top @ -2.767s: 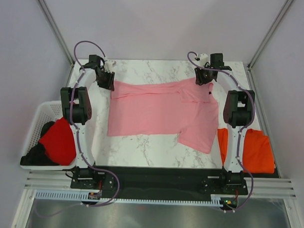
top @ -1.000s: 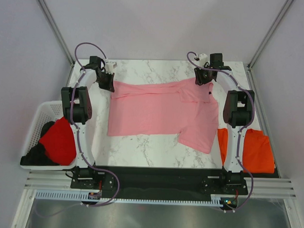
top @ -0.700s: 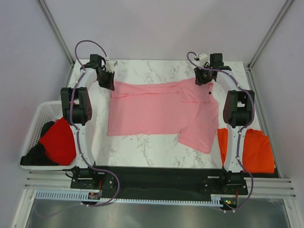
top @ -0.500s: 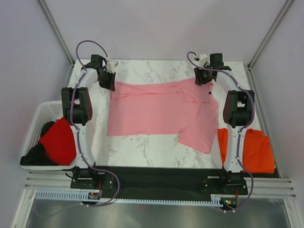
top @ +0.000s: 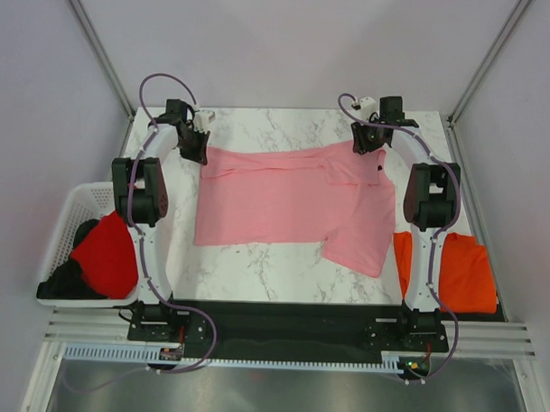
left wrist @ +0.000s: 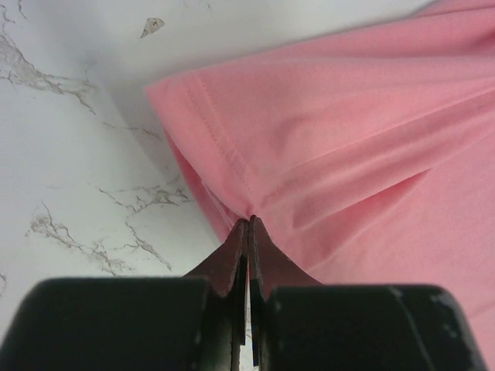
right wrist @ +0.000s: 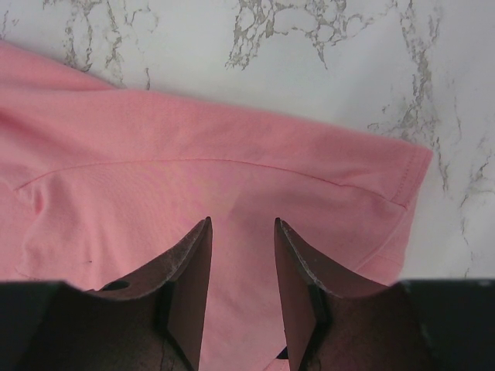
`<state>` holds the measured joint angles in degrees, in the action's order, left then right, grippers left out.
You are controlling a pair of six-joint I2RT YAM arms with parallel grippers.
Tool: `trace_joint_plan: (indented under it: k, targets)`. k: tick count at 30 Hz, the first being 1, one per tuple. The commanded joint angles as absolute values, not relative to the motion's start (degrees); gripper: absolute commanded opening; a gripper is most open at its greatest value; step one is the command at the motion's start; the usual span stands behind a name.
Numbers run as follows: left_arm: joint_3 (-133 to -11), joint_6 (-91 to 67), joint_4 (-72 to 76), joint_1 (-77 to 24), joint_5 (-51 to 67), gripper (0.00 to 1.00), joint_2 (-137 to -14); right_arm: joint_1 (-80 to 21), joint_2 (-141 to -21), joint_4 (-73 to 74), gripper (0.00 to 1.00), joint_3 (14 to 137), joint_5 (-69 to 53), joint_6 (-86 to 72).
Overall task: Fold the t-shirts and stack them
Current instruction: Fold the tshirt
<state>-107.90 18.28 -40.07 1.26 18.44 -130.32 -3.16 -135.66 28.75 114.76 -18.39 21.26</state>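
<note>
A light pink t-shirt lies spread across the middle of the marble table, its right part folded over. At its far left corner, my left gripper is shut, with the pink fabric puckering into the closed tips. My right gripper stands open over the far right sleeve, pink cloth showing between its fingers. A red t-shirt sits in the basket at the left. An orange t-shirt lies at the table's near right.
A white lattice basket hangs at the table's left edge, with a dark item beside the red t-shirt in it. Bare marble shows behind the pink shirt, and more marble lies in front of it.
The left arm has shifted slightly at the shirt's far left corner. The right arm and the shirts lie as before.
</note>
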Motion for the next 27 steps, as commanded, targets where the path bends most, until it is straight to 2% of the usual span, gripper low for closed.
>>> trace_joint_plan:
  k: [1, 11, 27]
  targets:
    - [-106.8, 19.95, -38.58, 1.14, 18.19, 0.02, -126.57, -3.34, -134.91, 28.48, 0.46, 114.79, -19.77, 21.8]
    - [-102.57, 20.92, -38.76, 1.67, 20.3, 0.02, -120.06, -3.08, -133.51, 28.57, 0.45, 114.52, -20.21, 21.88]
    - [-98.79, 28.12, -46.32, 2.11, 20.56, 0.02, -117.51, -0.97, -130.87, 30.76, 0.45, 111.53, -21.18, 23.64]
